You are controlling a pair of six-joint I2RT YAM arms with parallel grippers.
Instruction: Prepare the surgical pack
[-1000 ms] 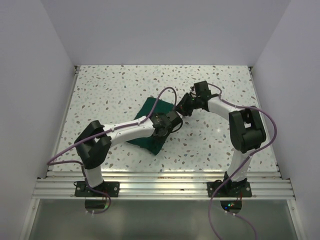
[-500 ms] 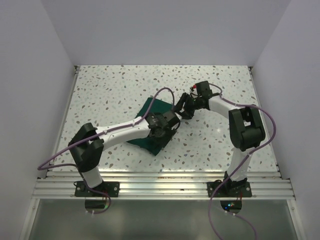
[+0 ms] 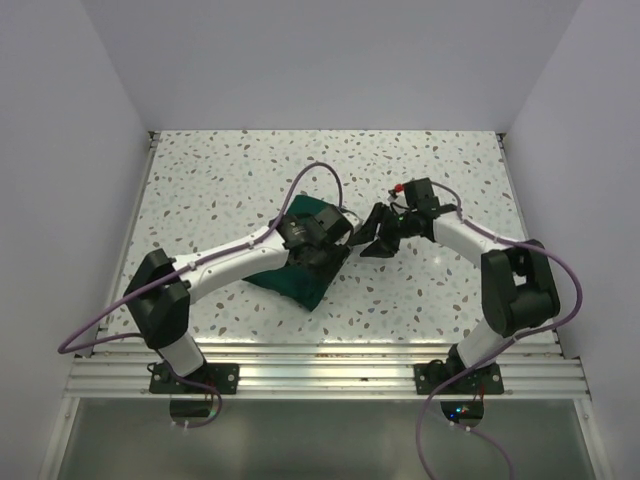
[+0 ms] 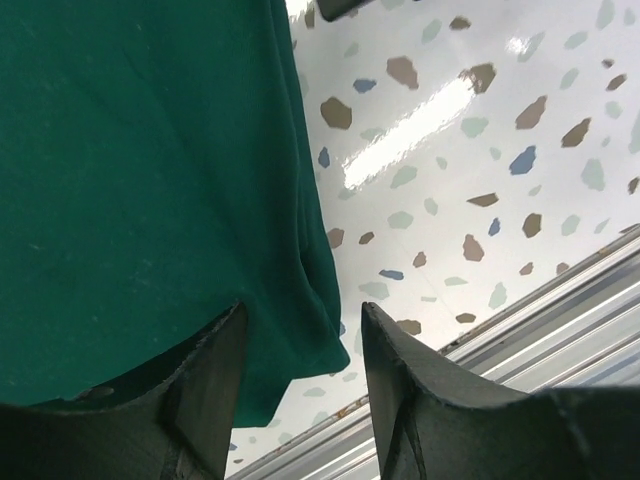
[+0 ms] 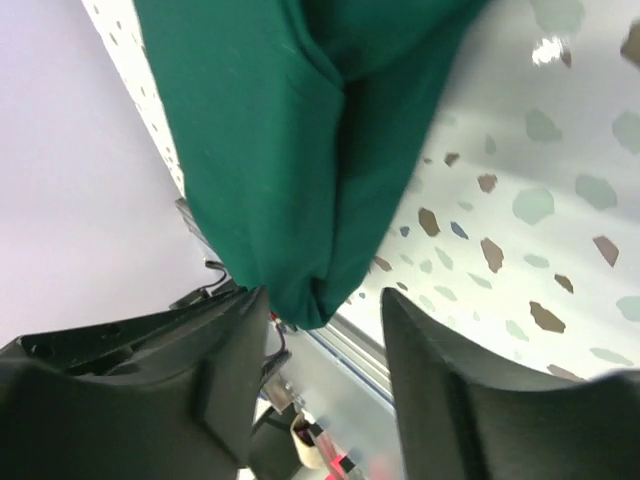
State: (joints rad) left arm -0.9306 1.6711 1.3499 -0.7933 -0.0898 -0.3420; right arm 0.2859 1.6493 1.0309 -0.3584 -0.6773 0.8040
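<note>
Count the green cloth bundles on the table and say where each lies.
1. The green bundle lies centrally, beneath the left end effector and left of the right end effector. Anything wrapped inside is hidden.

I have bare table (image 3: pixel 230 170) across the far half and along the right side. Mid-table, the green pack (image 3: pixel 292 285) blocks the way, my left arm (image 3: pixel 240 262) lies across it, the right gripper (image 3: pixel 372 243) crowds its right edge, and walls (image 3: pixel 60 150) close three sides.
</note>
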